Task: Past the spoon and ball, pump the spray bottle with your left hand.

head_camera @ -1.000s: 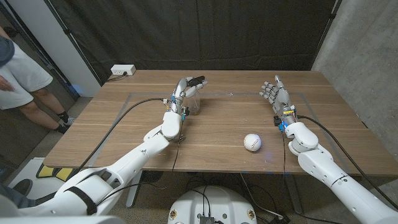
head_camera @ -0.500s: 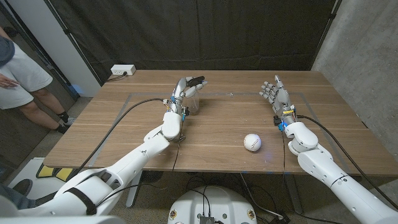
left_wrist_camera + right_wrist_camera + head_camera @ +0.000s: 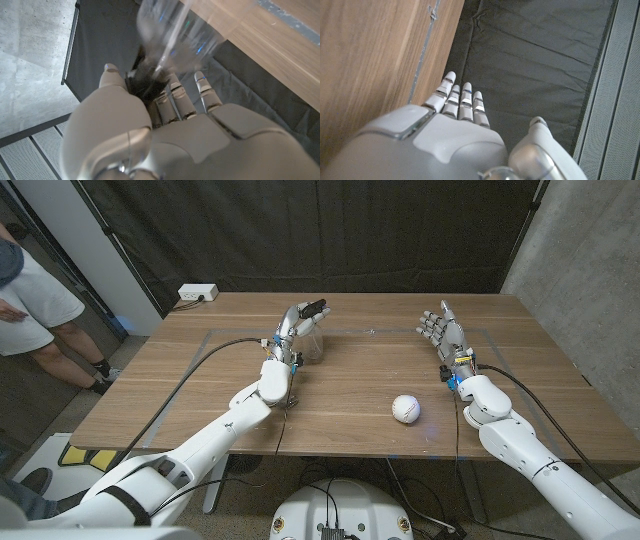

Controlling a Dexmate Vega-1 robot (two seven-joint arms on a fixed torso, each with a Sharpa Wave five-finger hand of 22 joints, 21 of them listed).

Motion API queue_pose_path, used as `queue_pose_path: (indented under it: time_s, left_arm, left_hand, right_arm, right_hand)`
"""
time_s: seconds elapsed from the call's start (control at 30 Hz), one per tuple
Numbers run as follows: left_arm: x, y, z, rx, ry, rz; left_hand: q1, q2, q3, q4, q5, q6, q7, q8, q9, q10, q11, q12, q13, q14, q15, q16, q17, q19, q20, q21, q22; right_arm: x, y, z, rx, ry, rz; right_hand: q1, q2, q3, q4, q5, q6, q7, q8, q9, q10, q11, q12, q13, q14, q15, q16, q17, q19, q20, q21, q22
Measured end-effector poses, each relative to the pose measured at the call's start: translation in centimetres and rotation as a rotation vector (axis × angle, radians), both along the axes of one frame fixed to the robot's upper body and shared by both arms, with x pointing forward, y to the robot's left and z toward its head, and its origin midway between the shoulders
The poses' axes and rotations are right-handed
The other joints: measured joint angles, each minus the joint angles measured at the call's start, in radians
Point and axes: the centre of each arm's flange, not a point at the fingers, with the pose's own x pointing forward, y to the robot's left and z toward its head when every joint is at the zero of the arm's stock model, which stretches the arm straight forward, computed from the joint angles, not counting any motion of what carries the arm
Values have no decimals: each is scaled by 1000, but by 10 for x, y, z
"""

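Clear plastic with a black pump head, the spray bottle (image 3: 312, 340) stands upright on the wooden table (image 3: 350, 395), toward the far side and left of the middle. The left hand (image 3: 292, 332) is wrapped around it from the near side, fingers reaching up over the black top. From the left wrist view the bottle (image 3: 175, 37) appears as a blurred transparent body with the dark pump head sitting right against the fingers (image 3: 182, 100), so the hand grips the bottle at its neck. Whether the pump is pressed down at this instant cannot be told.

As a judgement, the reach and the grasp are done, and what is left is the pumping itself: squeezing the head, with no spray visible to show it has happened.

Nearer than the spray bottle and off to its right, the white ball (image 3: 405, 409) lies on the table, well apart from the bottle and untouched. No spoon can be made out.

Farther right of the bottle, the right hand (image 3: 442, 332) stands upright with fingers spread and nothing in it; its wrist view shows the fingers (image 3: 462, 102) straight and side by side beside the table's edge.

Behind the bottle, at the table's far left corner, sits a white power strip (image 3: 196, 294). A person (image 3: 35, 305) stands beyond the table's left side.
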Motion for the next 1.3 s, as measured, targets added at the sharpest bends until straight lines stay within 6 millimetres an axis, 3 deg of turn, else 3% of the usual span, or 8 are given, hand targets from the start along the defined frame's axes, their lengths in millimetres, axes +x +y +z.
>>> queue_pose_path:
  time_s: [0.2, 1.3]
  left_arm:
    - [0, 2, 0, 15, 18, 11]
    - [-8, 10, 0, 41, 33, 5]
  left_hand:
    - [-5, -5, -1, 7, 0, -18, 6, -10, 0, -17, 14, -18, -18, -26, 5, 0, -1, -19, -2, 0, 0]
    - [-21, -3, -4, 12, 4, -36, -11, -28, 0, -39, 10, -35, -50, -89, 11, 0, -1, -44, -5, 0, 0]
  right_arm:
    - [-1, 1, -3, 1, 6, -2]
    - [-14, 3, -9, 13, -4, -37]
  right_hand:
    - [0, 0, 0, 0, 0, 0, 0, 0, 0, 4, 4, 0, 0, 0, 0, 0, 0, 0, 0, -4, 0]
    - [5, 5, -4, -4, 0, 0, 0, 0, 0, 4, 3, 0, 0, 0, 0, 0, 0, 0, 0, -11, 0]
